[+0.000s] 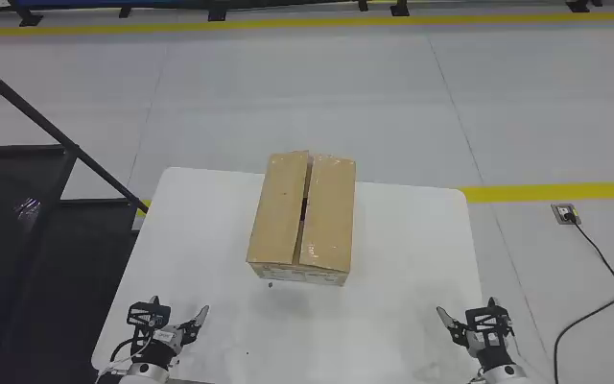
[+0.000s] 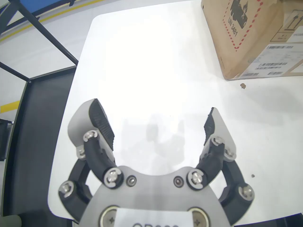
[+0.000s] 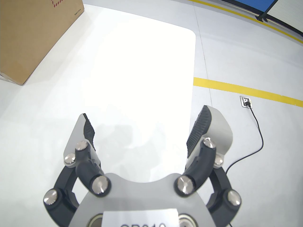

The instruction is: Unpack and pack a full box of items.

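Note:
A brown cardboard box point(image 1: 302, 218) stands in the middle of the white table point(image 1: 403, 278), its two top flaps folded down with a narrow gap between them. The box point(image 2: 246, 24) has a red-bordered label on one side and shipping labels on the end facing me; its other side point(image 3: 35, 19) carries a similar label. My left gripper point(image 1: 176, 323) hovers open near the table's front left corner, well short of the box. My right gripper point(image 1: 473, 320) hovers open near the front right corner. Nothing lies between the fingers of either gripper point(image 2: 153, 116) point(image 3: 144, 124).
A black metal frame point(image 1: 67, 144) and a dark platform point(image 1: 48, 250) stand left of the table. A floor socket point(image 1: 565, 213) with a black cable lies to the right. Two small brown crumbs point(image 2: 242, 85) lie on the table near the box.

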`<move>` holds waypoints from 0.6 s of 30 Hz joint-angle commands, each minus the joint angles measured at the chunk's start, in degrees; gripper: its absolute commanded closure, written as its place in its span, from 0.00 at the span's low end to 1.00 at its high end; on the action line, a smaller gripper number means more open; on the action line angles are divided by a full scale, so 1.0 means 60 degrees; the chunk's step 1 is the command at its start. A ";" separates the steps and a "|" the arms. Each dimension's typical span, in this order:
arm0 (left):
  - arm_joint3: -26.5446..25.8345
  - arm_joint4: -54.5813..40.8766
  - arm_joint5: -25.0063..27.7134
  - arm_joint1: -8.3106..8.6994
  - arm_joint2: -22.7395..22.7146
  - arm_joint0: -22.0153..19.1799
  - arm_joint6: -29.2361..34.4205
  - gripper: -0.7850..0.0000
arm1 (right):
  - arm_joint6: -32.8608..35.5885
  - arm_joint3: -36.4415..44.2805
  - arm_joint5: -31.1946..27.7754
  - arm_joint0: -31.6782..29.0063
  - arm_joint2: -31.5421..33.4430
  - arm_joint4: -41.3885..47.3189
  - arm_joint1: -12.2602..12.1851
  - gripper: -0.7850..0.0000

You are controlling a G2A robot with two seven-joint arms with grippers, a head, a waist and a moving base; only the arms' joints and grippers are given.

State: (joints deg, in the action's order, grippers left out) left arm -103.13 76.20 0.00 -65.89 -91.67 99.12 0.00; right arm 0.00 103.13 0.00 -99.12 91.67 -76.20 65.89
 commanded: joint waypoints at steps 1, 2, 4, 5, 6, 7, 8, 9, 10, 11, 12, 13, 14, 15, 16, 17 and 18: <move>0.0000 0.0000 0.0000 0.0000 0.0000 0.0000 0.0000 0.00 | 0.0000 0.0000 0.0000 0.0000 0.0000 0.0000 0.0000 0.00; 0.0000 0.0000 0.0000 0.0000 0.0000 0.0000 0.0000 0.00 | 0.0000 0.0000 0.0000 0.0000 0.0000 0.0000 0.0000 0.00; 0.0000 0.0000 0.0000 0.0000 0.0000 0.0000 0.0000 0.00 | 0.0000 0.0000 0.0000 0.0000 0.0000 0.0000 0.0000 0.00; 0.0000 0.0000 0.0000 0.0000 0.0000 0.0000 0.0000 0.00 | 0.0000 0.0000 0.0000 0.0000 0.0000 0.0000 0.0000 0.00; -0.0050 -0.0002 0.0217 0.0006 0.0025 -0.0038 -0.0117 0.00 | 0.0007 0.0012 -0.0008 0.0003 -0.0009 -0.0001 0.0001 0.00; 0.0045 0.0048 0.0438 0.0021 -0.0045 -0.0103 -0.0278 0.00 | -0.0007 0.0144 -0.0066 0.0015 -0.0069 -0.0051 0.0007 0.00; 0.0149 0.0080 0.0499 0.0032 -0.0158 -0.0232 -0.0347 0.00 | -0.0071 0.0314 -0.0132 -0.0003 -0.0152 -0.0170 0.0011 0.00; 0.0235 -0.0003 0.0648 0.0037 -0.0206 -0.0378 -0.0402 0.00 | -0.0144 0.0473 -0.0145 -0.0022 -0.0225 -0.0283 0.0018 0.00; 0.0305 -0.0091 0.0850 0.0045 -0.0265 -0.0515 -0.0505 0.00 | -0.0184 0.0625 -0.0117 -0.0018 -0.0304 -0.0381 0.0028 0.00; 0.0375 -0.0121 0.1127 0.0060 -0.0327 -0.0638 -0.0686 0.00 | -0.0176 0.0777 -0.0075 0.0009 -0.0398 -0.0509 0.0038 0.00; 0.0499 -0.0173 0.1336 0.0073 -0.0412 -0.0776 -0.0847 0.00 | -0.0163 0.0935 -0.0012 0.0060 -0.0500 -0.0666 0.0049 0.00; 0.0616 -0.0255 0.1487 0.0080 -0.0469 -0.0948 -0.0970 0.00 | -0.0127 0.1084 0.0094 0.0121 -0.0617 -0.0869 0.0061 0.00; 0.0727 -0.0287 0.1733 0.0091 -0.0478 -0.1135 -0.1087 0.00 | -0.0077 0.1243 0.0234 0.0190 -0.0759 -0.1133 0.0075 0.00; 0.0862 -0.0344 0.1903 0.0098 -0.0503 -0.1345 -0.1226 0.00 | -0.0031 0.1396 0.0391 0.0268 -0.0924 -0.1324 0.0097 0.00; 0.1004 -0.0439 0.2057 0.0099 -0.0496 -0.1559 -0.1340 0.00 | 0.0053 0.1527 0.0498 0.0360 -0.1109 -0.1463 0.0119 0.00; 0.1146 -0.0503 0.2199 0.0102 -0.0483 -0.1794 -0.1396 0.00 | 0.0164 0.1638 0.0583 0.0488 -0.1280 -0.1654 0.0138 0.00; 0.1259 -0.0452 0.2190 0.0103 -0.0470 -0.2036 -0.1470 0.00 | 0.0277 0.1717 0.0705 0.0639 -0.1448 -0.1832 0.0161 0.00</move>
State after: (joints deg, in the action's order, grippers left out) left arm -96.36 73.33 13.03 -65.28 -94.60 88.51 -8.42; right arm 0.97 113.00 3.61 -96.17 83.99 -86.17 66.74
